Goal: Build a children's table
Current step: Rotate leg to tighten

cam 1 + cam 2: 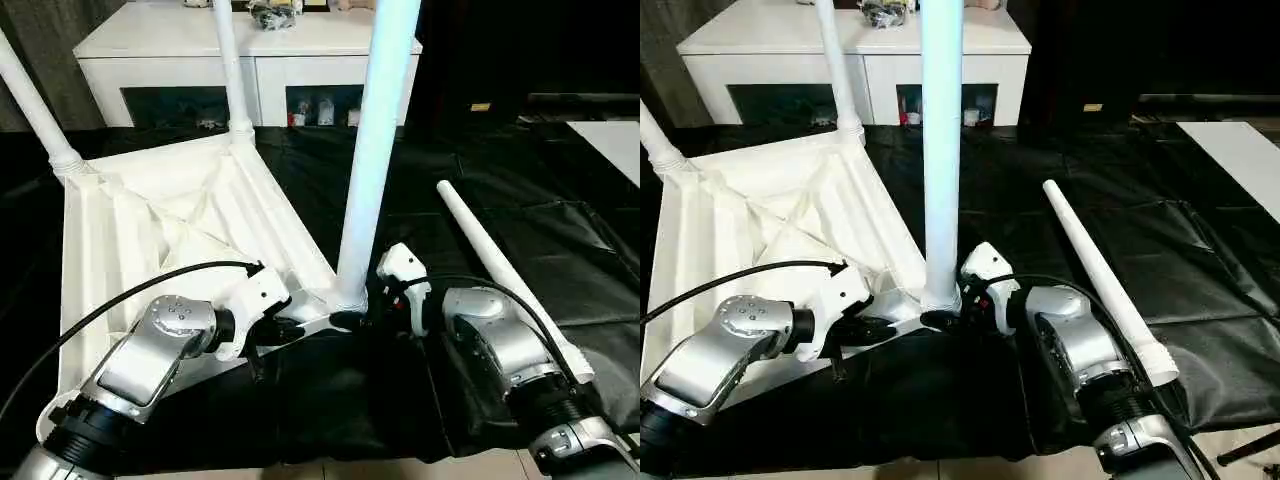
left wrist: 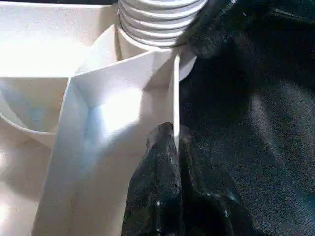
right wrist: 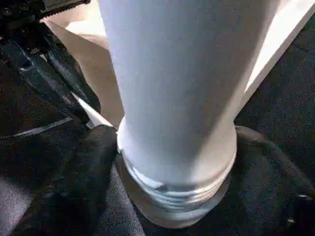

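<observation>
A: Near items?
B: Left gripper (image 1: 300,327) clenched on tabletop (image 1: 150,225) near rim. Right gripper (image 1: 372,308) fingers around base of near leg (image 1: 370,150), upright in near-right socket; grip vs. loose, can't tell.
A: Step?
B: Seating 3rd leg, prob. Next: fetch loose leg (image 1: 500,270), right, on black sheet (image 1: 560,230).
A: Far?
B: 2 legs (image 1: 228,60) fitted; cabinet (image 1: 250,50) behind.

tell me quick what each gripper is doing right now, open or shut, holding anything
Left gripper: shut on the thin side wall of the tabletop.
Right gripper: fingers set either side of the base of the upright leg; a firm grip cannot be told.
</observation>
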Robot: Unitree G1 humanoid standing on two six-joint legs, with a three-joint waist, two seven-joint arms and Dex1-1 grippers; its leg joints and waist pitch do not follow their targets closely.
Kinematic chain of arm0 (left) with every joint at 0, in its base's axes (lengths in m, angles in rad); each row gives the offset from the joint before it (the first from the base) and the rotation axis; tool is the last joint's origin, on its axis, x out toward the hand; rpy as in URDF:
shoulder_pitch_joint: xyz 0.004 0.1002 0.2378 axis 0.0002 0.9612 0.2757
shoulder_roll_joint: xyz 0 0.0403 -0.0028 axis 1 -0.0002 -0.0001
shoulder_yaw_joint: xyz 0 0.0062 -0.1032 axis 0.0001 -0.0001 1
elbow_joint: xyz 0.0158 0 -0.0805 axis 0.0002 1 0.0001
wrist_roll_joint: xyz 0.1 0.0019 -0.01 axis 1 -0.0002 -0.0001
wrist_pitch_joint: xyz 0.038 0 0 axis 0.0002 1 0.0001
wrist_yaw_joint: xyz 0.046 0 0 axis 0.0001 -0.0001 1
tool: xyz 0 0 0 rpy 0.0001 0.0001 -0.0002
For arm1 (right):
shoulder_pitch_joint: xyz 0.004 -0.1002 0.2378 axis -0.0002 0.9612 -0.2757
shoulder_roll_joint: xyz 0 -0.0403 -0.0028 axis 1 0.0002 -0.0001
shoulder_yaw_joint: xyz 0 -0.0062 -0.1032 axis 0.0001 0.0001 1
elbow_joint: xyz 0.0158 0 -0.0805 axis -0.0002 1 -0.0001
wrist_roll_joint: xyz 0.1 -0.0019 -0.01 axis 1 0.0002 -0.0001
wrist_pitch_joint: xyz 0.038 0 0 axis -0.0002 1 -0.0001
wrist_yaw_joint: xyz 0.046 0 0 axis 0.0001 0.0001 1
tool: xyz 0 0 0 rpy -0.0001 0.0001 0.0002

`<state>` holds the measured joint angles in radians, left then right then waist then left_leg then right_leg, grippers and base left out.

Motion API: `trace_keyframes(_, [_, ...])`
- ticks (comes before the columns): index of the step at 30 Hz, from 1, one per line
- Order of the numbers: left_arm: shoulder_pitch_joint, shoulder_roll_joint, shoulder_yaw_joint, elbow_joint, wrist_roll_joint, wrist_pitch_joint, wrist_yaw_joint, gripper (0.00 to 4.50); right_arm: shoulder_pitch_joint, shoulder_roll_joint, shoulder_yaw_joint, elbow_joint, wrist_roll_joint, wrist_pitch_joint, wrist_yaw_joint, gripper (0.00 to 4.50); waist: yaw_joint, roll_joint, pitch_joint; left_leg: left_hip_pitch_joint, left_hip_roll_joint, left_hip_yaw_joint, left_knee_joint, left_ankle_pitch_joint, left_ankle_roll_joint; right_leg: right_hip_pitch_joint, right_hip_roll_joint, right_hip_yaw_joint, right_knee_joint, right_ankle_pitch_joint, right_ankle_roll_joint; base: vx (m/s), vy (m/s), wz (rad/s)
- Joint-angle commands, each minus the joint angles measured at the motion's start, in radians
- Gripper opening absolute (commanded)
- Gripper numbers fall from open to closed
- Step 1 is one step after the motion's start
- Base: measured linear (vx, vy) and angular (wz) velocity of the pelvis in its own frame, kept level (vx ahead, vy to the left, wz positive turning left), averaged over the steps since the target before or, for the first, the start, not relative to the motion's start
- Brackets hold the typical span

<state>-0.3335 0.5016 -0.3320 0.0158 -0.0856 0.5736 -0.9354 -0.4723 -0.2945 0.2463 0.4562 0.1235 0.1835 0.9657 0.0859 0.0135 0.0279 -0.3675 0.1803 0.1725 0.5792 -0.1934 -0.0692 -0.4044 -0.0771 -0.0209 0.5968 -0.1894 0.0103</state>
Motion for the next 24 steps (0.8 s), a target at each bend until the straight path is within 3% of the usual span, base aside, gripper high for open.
trace_keyframes(1, [0.007, 0.003, -0.031, -0.005, -0.013, 0.016, -0.03, 0.0, -0.023, 0.004, -0.006, 0.015, 0.003, -0.017, -0.004, 3.28, -0.005, 0.005, -0.05, 0.013, 0.035, -0.005, -0.064, -0.151, 0.039, 0.048, -0.042, 0.022, -0.047, -0.011, -0.256, 0.0, 0.0, 0.0])
trace_keyframes(7, [0.011, 0.007, -0.032, -0.004, -0.014, 0.014, -0.04, 0.0, -0.021, 0.014, -0.01, 0.038, 0.001, -0.046, 0.01, 2.8, -0.004, 0.004, -0.051, 0.012, 0.034, -0.004, -0.061, -0.141, 0.044, 0.05, -0.042, 0.022, -0.043, 0.008, -0.265, 0.0, 0.0, 0.0])
trace_keyframes(14, [0.012, -0.019, -0.036, 0.02, 0.001, 0.022, 0.0, 0.0, -0.006, 0.057, -0.035, 0.09, -0.01, -0.044, -0.094, 2.69, -0.006, 0.003, -0.047, 0.011, 0.035, -0.005, -0.065, -0.181, 0.033, 0.047, -0.044, 0.023, -0.048, -0.059, -0.256, 0.0, 0.0, 0.0])
trace_keyframes(18, [-0.009, -0.129, -0.001, 0.102, 0.032, 0.038, 0.156, 0.0, -0.009, 0.144, -0.09, 0.168, -0.034, -0.026, -0.34, 2.69, -0.02, 0.003, -0.038, 0.013, 0.035, -0.007, -0.075, -0.268, -0.014, 0.041, -0.046, 0.026, -0.062, -0.198, -0.228, 0.0, 0.0, 0.0])
trace_keyframes(19, [-0.02, -0.176, 0.015, 0.136, 0.038, 0.049, 0.217, 0.0, -0.015, 0.182, -0.116, 0.197, -0.041, -0.008, -0.449, 2.69, -0.029, 0.004, -0.034, 0.015, 0.032, -0.012, -0.079, -0.328, -0.037, 0.037, -0.047, 0.026, -0.071, -0.302, -0.199, 0.0, 0.0, 0.0])
trace_keyframes(21, [-0.035, -0.224, 0.032, 0.176, 0.045, 0.061, 0.283, 0.0, -0.025, 0.218, -0.137, 0.23, -0.05, 0.004, -0.556, 2.68, -0.036, 0.003, -0.032, 0.017, 0.03, -0.018, -0.081, -0.381, -0.046, 0.035, -0.048, 0.025, -0.079, -0.401, -0.161, 0.0, 0.0, 0.0])
trace_keyframes(22, [-0.047, -0.25, 0.04, 0.201, 0.052, 0.064, 0.32, 0.0, -0.032, 0.239, -0.151, 0.249, -0.05, 0.011, -0.611, 2.68, -0.041, 0.003, -0.03, 0.023, 0.028, -0.018, -0.081, -0.41, -0.049, 0.026, -0.048, 0.026, -0.089, -0.452, -0.142, 0.0, 0.0, 0.0])
trace_keyframes(24, [-0.06, -0.277, 0.047, 0.231, 0.06, 0.064, 0.359, 0.0, -0.04, 0.264, -0.167, 0.27, -0.047, 0.015, -0.668, 2.68, -0.042, 0.001, -0.03, 0.026, 0.027, -0.021, -0.081, -0.433, -0.047, 0.023, -0.049, 0.026, -0.095, -0.498, -0.121, 0.0, 0.0, 0.0])
